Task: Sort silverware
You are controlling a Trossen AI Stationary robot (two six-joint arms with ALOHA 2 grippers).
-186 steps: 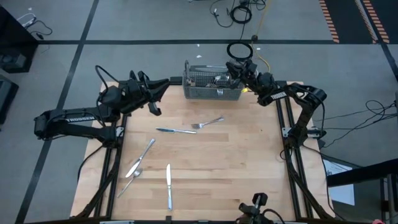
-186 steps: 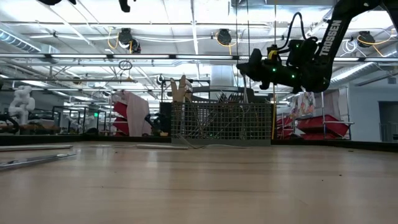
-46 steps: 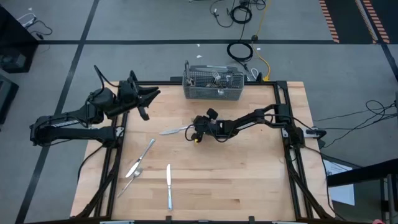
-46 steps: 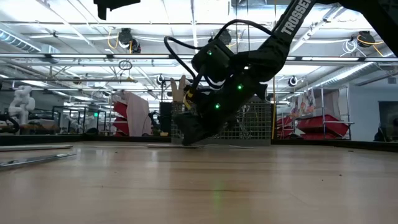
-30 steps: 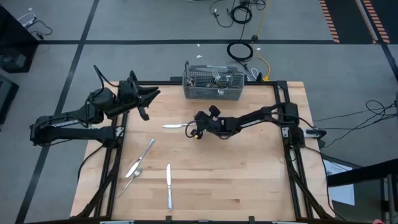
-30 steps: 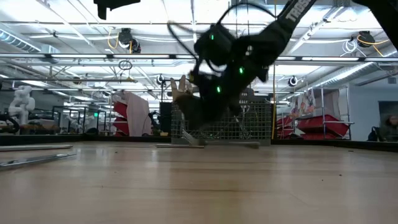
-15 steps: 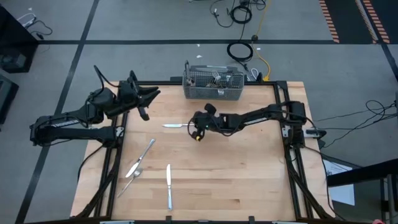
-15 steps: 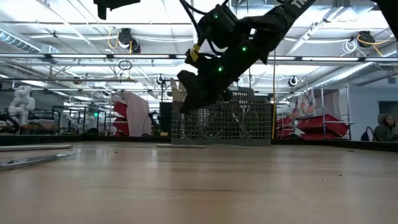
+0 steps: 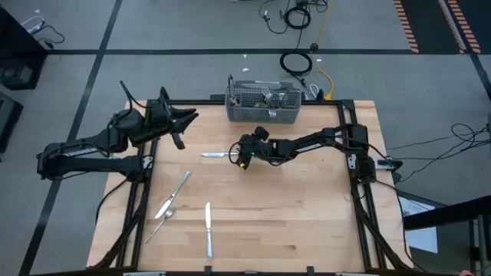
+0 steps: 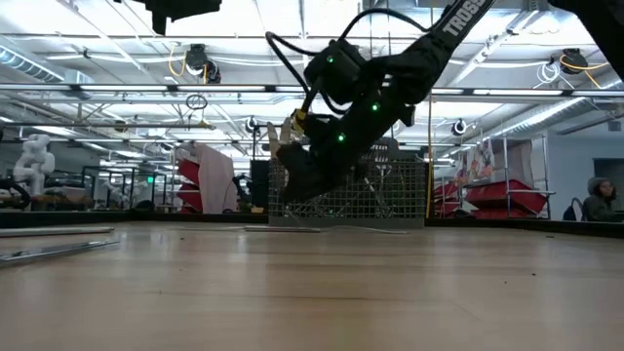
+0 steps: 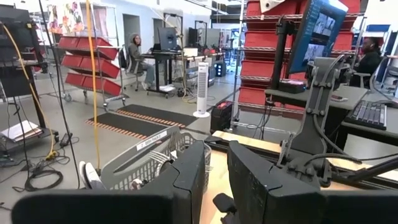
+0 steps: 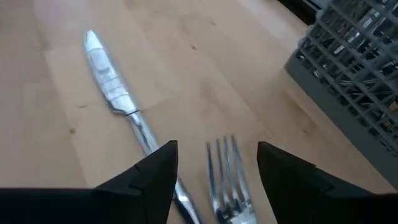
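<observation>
A pale wooden tabletop (image 9: 291, 222) is seen from above, with a dark robot arm at each side. At the far left, the left hand (image 9: 182, 123) hangs above the tabletop's back left corner, away from the cutlery; its wrist view shows the two dark fingers (image 11: 189, 171) close together with a narrow gap and nothing between them.

Toward the front left lie three shiny silver-coloured pieces: a table knife (image 9: 175, 194) set on a slant, a fork (image 9: 160, 223) just beside it, and a second table knife (image 9: 208, 229) lying lengthwise nearer the front edge.

Near the middle, another silver table knife (image 9: 214, 155) lies flat, with a silver four-tined fork (image 12: 224, 177) just beside its handle. The right hand (image 9: 242, 153) hovers over these two, its fingers (image 12: 152, 177) spread apart and holding nothing; the fork's tines show between them.

At the middle of the back edge stands a grey wire-mesh rectangular basket (image 9: 263, 112) with more silver cutlery upright inside. A person (image 10: 596, 199) sits far off in the room behind.
</observation>
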